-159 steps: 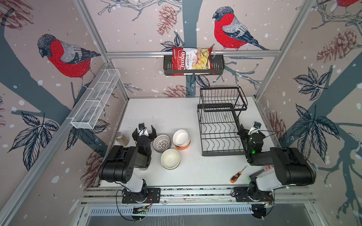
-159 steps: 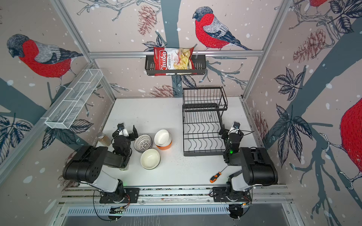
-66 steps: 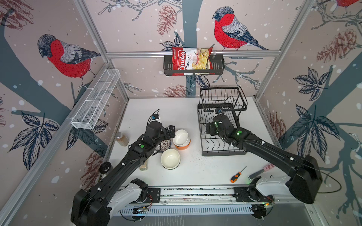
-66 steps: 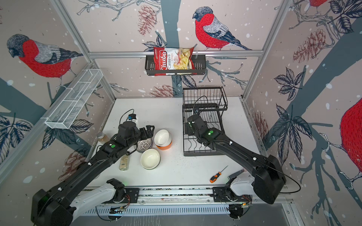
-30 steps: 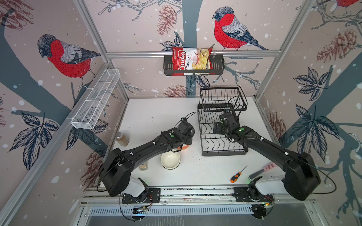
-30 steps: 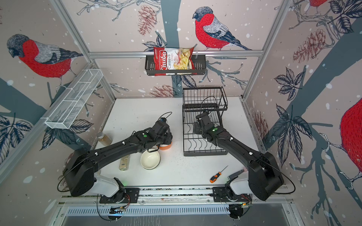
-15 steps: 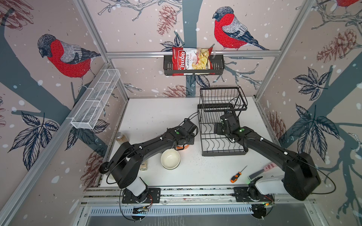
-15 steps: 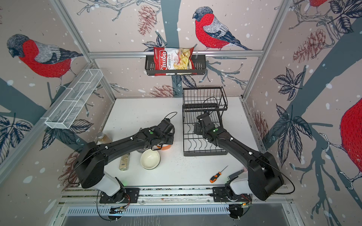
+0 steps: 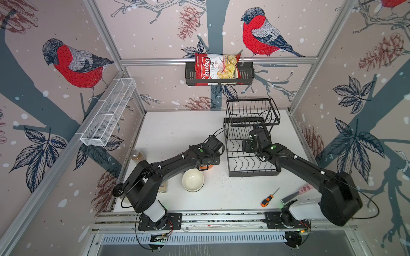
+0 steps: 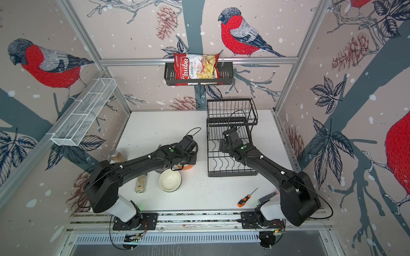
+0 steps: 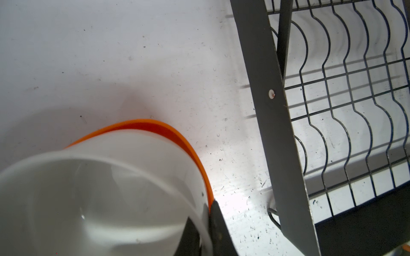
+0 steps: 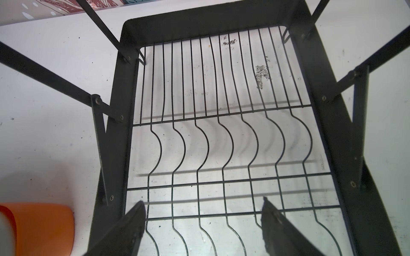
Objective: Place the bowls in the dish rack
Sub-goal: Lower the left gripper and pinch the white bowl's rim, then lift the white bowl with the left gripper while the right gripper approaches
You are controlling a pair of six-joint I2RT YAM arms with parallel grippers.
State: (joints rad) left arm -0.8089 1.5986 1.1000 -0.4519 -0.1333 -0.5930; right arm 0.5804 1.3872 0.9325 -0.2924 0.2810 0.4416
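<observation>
Left claw [image 11: 207, 212] pinched shut on the rim of the white bowl [image 11: 99, 199] — nested in the orange bowl [image 11: 155, 127], just beside the dish rack [image 12: 115, 141]. Right claw [image 12: 203, 202] hangs wide open over the rack's wavy lower tier — holding nothing. Cream bowl [image 9: 192, 182] sits on the table [image 9: 177, 128] near the rack.
</observation>
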